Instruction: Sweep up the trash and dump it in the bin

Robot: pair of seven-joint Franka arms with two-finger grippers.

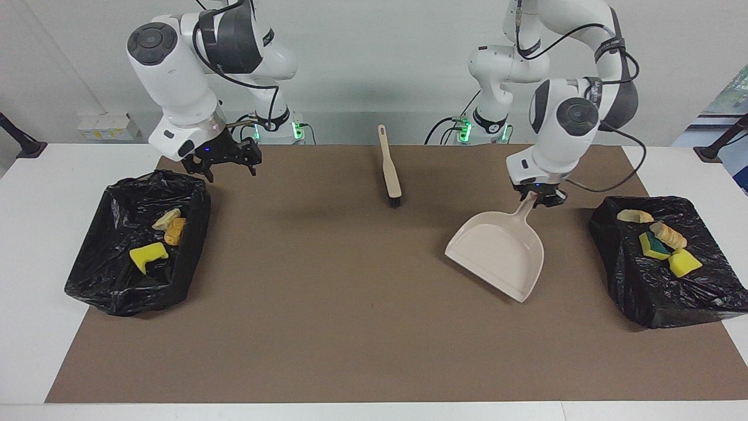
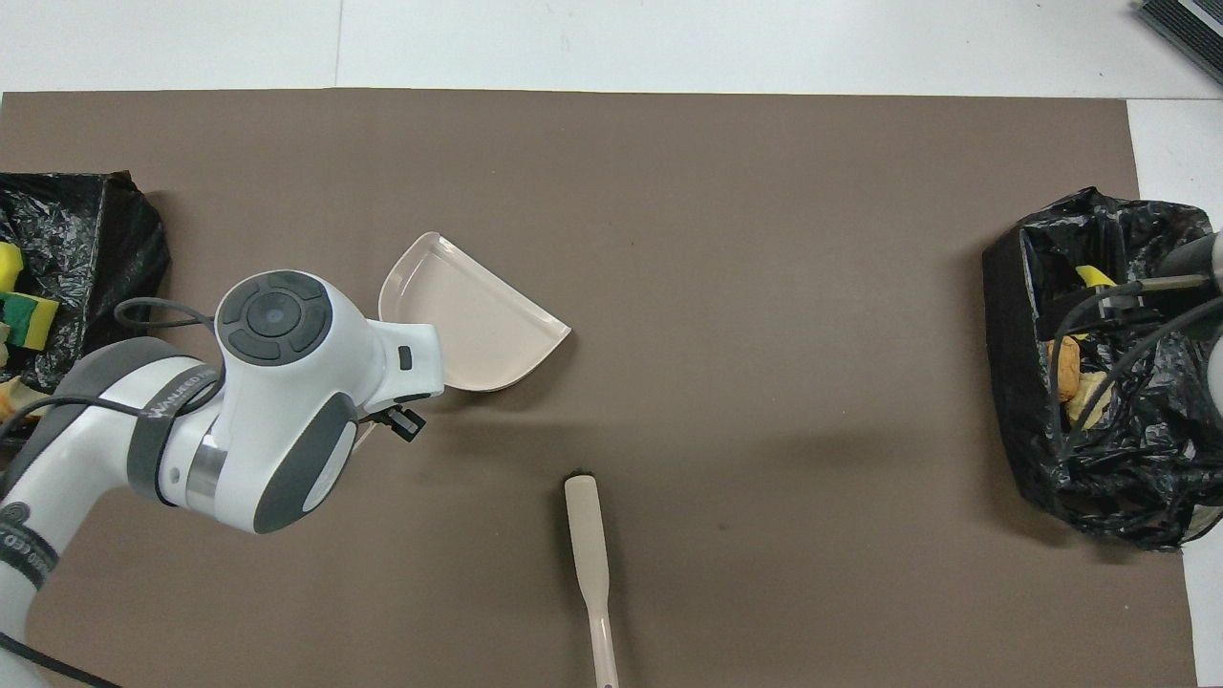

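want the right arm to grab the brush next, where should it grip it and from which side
Grip the brush by its slim bare handle, the end nearer the robots, coming straight down from above with the right tool, which is open. The brush lies flat on the mat with its dark bristle end pointing away from the robots, so the narrow handle would likely fit between the fingers across its width.

Dustpan [image 1: 497, 254] in left claw [image 1: 536, 199]

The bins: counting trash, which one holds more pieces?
The black-lined bin at the left arm's end: four pieces, against three in the other bin.
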